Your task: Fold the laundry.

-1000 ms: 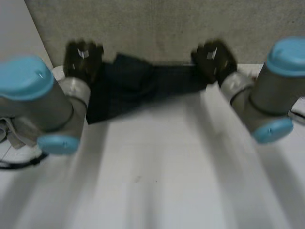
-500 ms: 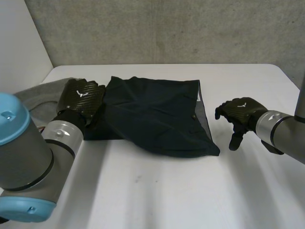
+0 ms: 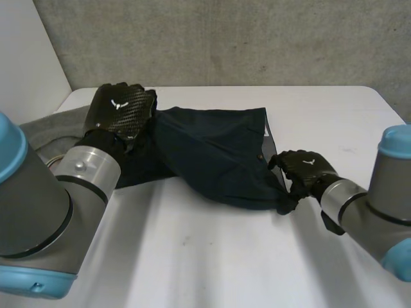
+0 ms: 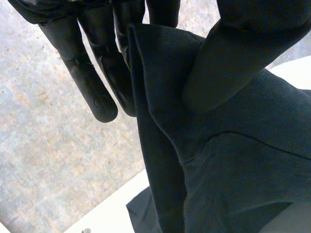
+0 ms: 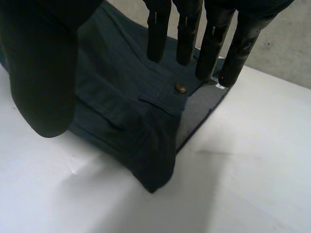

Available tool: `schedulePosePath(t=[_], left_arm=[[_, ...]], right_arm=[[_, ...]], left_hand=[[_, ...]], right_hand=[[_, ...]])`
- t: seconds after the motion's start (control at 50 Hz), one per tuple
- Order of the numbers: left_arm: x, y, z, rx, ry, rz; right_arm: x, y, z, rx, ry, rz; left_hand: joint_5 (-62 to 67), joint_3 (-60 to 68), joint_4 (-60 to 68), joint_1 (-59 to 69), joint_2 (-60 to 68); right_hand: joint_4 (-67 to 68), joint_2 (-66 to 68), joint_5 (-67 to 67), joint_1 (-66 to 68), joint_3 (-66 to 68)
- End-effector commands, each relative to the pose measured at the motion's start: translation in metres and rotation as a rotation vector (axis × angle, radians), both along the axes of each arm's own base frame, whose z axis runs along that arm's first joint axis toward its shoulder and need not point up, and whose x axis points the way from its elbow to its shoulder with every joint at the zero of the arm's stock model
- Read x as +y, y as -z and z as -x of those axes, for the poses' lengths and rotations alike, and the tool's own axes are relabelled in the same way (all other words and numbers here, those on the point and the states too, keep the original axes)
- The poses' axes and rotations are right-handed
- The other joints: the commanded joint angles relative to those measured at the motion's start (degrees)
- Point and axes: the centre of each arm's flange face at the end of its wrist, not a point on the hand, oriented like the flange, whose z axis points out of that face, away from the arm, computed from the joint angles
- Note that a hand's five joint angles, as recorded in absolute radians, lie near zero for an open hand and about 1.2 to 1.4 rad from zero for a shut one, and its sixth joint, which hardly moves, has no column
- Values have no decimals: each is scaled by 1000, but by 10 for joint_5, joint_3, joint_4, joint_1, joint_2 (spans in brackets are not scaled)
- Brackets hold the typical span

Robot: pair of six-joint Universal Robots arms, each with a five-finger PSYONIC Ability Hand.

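Note:
A dark navy garment [image 3: 218,154] with a pocket and a brass button [image 5: 180,88] lies on the white table [image 3: 212,256]. My left hand [image 3: 122,109] is raised at the garment's left edge. In the left wrist view the cloth [image 4: 233,160] is pinched between its thumb and fingers [image 4: 92,73] and hangs from them in a fold. My right hand [image 3: 305,168] is at the near right corner. In the right wrist view its fingers [image 5: 211,43] are straight and spread above the pocket area [image 5: 126,107], thumb apart, gripping nothing.
A grey cloth [image 3: 54,128] lies at the table's left edge, behind my left arm. A concrete wall [image 3: 225,38] stands right behind the table. Bare tabletop stretches in front of the garment and to its right.
Both hands held the garment up a second ago. It was then laid down and the right hand let go. The right hand has since moved in to the near right corner, and the left has kept its edge raised.

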Motion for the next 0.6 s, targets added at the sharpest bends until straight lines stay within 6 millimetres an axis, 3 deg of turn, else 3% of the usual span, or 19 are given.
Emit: schedulePosePath(t=[0.02,0.16,0.22,0.26,0.36,0.44,0.5,0.6], left_arm=[[-3,-15,3,39,3,12],[-8,-24,3,75,-2,15],[-10,-26,2,89,-7,17],[-11,-25,2,89,-9,15],[-11,-21,0,78,-16,-1],[-12,-16,-6,56,-32,-32],[-10,-8,-13,19,-48,-83],[-3,11,-27,-66,-72,-208]], right_arm=[[-3,22,-12,16,-24,11],[-1,33,-28,20,-59,22],[-8,35,-29,29,-34,39],[-16,32,-27,31,4,68],[-26,19,-24,41,46,126],[-29,2,-20,95,29,194],[-28,-23,-12,203,-1,290],[4,-70,2,514,-129,394]], left_hand=[[143,117,114,143,114],[143,117,114,143,114],[143,117,114,143,114],[143,117,114,143,114],[143,117,114,143,114],[143,117,114,143,114],[143,117,114,143,114],[143,117,114,143,114]], right_hand=[[18,7,20,39,11],[70,60,72,91,63],[254,244,256,275,248],[573,563,575,594,567],[577,567,579,598,571],[577,567,579,598,571],[577,567,579,598,571],[577,567,579,598,571]])
